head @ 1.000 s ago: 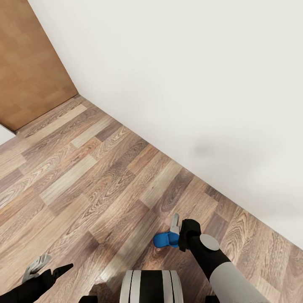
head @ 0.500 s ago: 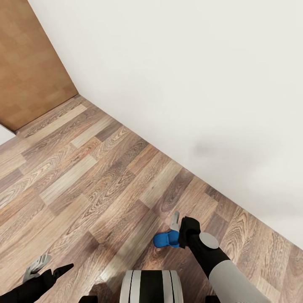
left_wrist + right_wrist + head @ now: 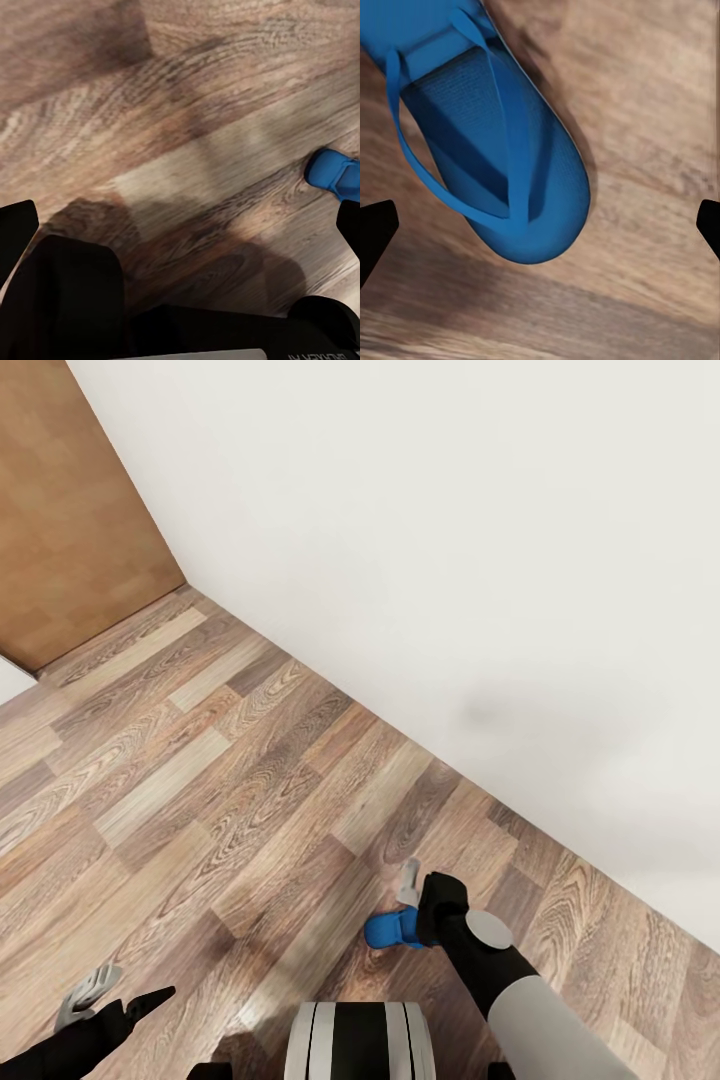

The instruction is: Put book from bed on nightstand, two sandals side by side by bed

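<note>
One blue sandal (image 3: 388, 930) lies flat on the wood floor just ahead of my base, close to the white wall. My right gripper (image 3: 412, 900) hangs over it, open and holding nothing. In the right wrist view the sandal (image 3: 487, 127) lies strap side up, its rounded end between the wide-apart black fingertips (image 3: 375, 232). My left gripper (image 3: 100, 992) is low at the left, open and empty. Its wrist view catches the same sandal (image 3: 334, 172) at the edge. The book, the bed and the nightstand are out of view.
A white wall (image 3: 450, 560) runs diagonally from upper left to lower right, close behind the sandal. A light-brown wooden panel (image 3: 70, 510) stands in the upper left corner. Plank floor (image 3: 200, 790) spreads open to the left. My base (image 3: 360, 1040) is at the bottom.
My right gripper has shifted slightly left over the sandal. The sandal and the left arm have not moved.
</note>
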Robot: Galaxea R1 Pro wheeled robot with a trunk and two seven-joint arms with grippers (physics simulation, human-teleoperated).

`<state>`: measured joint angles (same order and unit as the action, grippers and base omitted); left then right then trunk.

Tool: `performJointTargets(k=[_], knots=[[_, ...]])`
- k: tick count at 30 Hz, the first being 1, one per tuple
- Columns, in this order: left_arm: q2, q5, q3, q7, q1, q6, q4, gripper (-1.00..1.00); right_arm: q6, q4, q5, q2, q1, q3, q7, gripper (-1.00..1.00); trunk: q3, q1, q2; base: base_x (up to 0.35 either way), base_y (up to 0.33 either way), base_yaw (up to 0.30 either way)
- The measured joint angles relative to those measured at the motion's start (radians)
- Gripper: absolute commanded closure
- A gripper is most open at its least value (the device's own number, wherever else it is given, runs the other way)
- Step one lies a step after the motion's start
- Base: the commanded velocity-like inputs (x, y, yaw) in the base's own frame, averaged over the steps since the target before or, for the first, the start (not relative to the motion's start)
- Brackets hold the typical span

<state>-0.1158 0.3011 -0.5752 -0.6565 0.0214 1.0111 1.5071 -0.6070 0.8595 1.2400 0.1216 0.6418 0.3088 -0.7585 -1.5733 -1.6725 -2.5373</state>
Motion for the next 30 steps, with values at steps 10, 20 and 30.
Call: performJointTargets(k=[10, 20, 30], knots=[[0.000, 0.000, 0.000, 0.000, 0.000, 0.000, 0.000, -1.00, 0.000, -0.003, 0.001, 0.009, 0.003, 0.003, 0.001, -1.00, 0.000, 0.000, 0.000, 0.000, 0.000, 0.000], [0.000, 0.000, 0.000, 0.000, 0.000, 0.000, 0.000, -1.00, 0.000, -0.004, 0.001, 0.011, 0.004, 0.005, 0.001, -1.00, 0.000, 0.000, 0.000, 0.000, 0.000, 0.000], [-0.001, 0.000, 0.000, 0.000, 0.000, 0.000, 0.000, -1.00, -0.012, -0.005, 0.001, 0.017, 0.004, 0.011, 0.001, -1.00, -0.027, -0.003, -0.002, 0.000, 0.000, 0.000]])
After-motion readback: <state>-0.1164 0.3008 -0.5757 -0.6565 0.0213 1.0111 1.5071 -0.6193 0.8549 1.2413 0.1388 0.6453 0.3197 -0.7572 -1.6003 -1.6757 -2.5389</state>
